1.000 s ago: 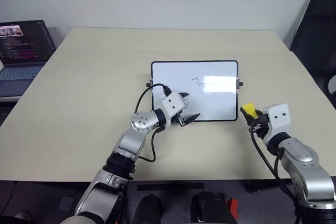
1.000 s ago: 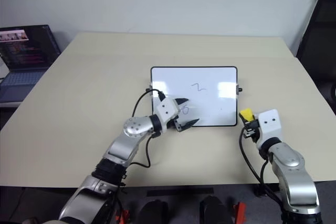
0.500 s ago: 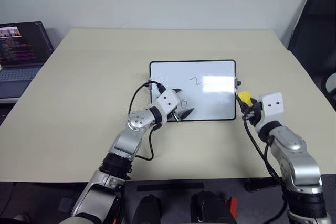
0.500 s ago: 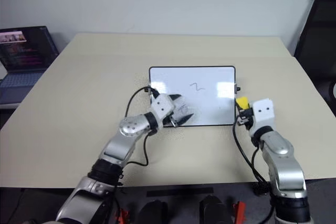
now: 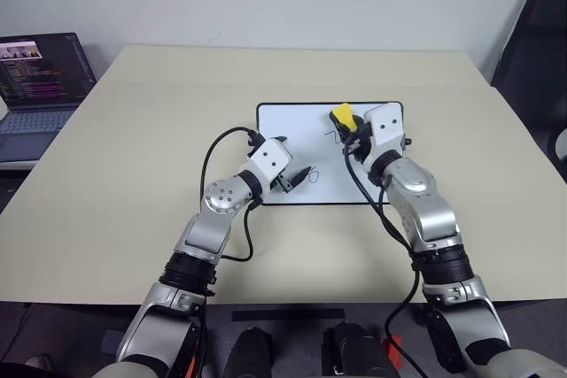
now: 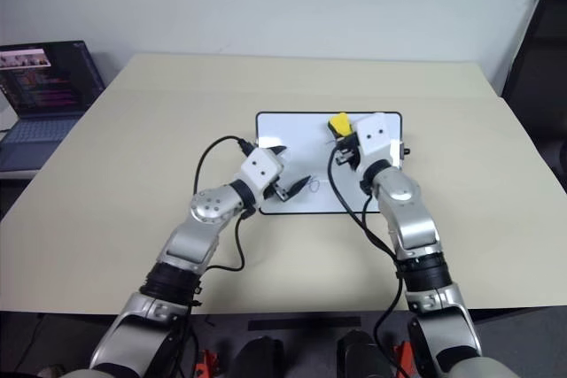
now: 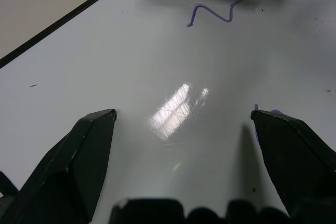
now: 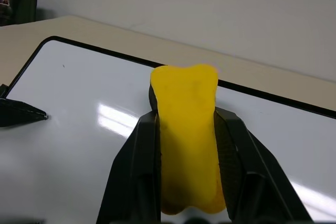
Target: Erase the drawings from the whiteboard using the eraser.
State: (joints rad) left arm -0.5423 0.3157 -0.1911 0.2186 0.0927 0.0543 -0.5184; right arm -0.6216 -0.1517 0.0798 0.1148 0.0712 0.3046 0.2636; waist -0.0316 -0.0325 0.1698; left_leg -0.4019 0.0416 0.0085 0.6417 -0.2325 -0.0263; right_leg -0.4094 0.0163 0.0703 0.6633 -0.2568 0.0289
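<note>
The whiteboard (image 5: 301,155) lies mid-table (image 5: 133,174), the laptop (image 5: 40,86) far to its left

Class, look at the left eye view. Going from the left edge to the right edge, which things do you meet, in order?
Laptop → left claw, open over the whiteboard → eraser, held in the right claw → dark chair at the right edge.

We see our right hand (image 6: 341,141) clamping the eraser (image 6: 338,122) above the whiteboard (image 6: 306,130), our left hand (image 6: 295,188) spread at seven o'clock, the laptop (image 6: 44,86) at nine on the counter (image 6: 133,174).
</note>
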